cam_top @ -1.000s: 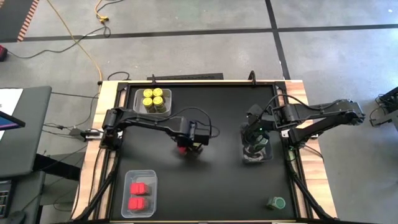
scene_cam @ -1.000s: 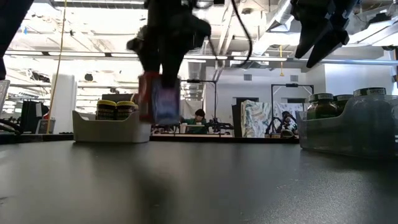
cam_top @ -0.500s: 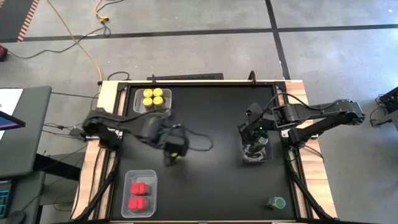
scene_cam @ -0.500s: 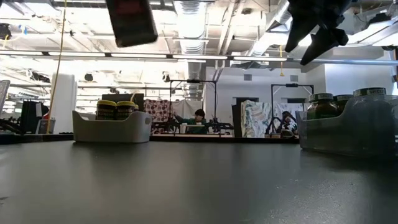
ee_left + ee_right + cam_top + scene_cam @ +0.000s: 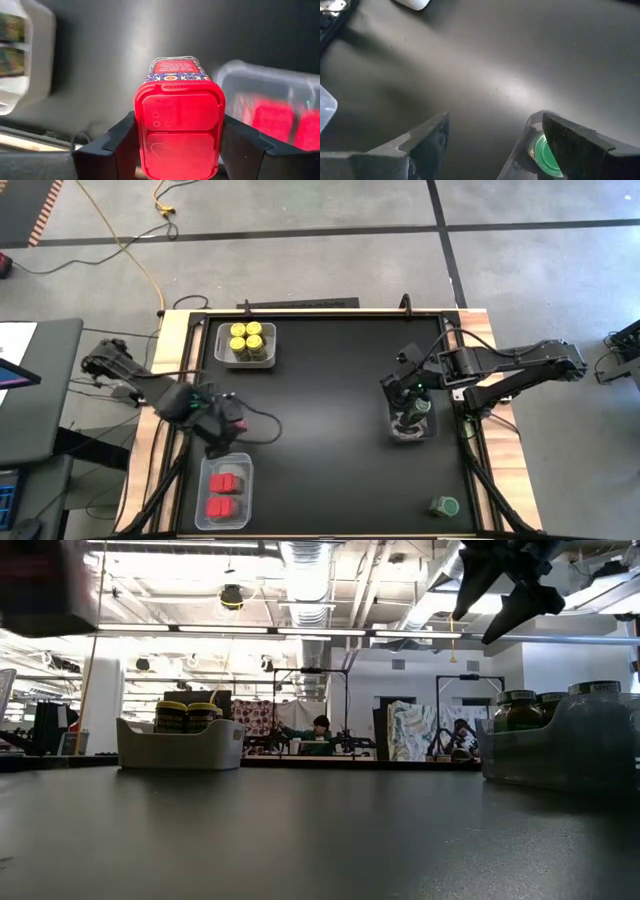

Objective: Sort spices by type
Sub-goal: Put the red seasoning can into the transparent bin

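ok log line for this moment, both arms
left gripper: shut on red spice container, near red bin | right gripper: open, over green-lid bin | stray green-lid jar: on table

Red blocky spice container (image 5: pixel 179 120) held off the table, three more (image 5: pixel 225 493) binned below.

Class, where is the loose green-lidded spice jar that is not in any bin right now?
In the high view, the green-lidded jar stands alone at the table's near right corner, below the bin under the right gripper.
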`<action>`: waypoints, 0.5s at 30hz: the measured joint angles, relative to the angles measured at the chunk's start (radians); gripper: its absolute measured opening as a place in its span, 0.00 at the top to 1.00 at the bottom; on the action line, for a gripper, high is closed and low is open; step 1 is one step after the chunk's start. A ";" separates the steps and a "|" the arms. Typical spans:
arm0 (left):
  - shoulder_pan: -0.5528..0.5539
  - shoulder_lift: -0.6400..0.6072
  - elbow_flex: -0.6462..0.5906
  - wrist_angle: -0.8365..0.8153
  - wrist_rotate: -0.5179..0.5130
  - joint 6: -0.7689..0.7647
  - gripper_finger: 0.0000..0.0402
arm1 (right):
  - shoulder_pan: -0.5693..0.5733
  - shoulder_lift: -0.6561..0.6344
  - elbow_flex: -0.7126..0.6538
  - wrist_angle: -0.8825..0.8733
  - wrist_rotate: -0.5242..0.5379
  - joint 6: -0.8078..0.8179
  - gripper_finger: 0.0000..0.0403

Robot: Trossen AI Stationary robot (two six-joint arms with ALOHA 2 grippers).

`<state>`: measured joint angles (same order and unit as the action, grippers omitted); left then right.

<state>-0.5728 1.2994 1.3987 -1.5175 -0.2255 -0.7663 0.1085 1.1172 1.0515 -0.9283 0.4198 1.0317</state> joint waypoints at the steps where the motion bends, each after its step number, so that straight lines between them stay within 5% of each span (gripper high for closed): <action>1: -0.023 -0.011 -0.010 -0.001 0.019 0.006 0.46 | 0.000 0.000 0.000 0.001 0.000 0.012 0.14; 15: -0.190 0.097 -0.028 0.061 0.174 -0.016 0.46 | 0.000 0.000 0.000 -0.002 0.000 -0.020 0.14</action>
<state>-0.7632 1.3967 1.3712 -1.4569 -0.0514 -0.7825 0.1085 1.1172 1.0515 -0.9302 0.4202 1.0116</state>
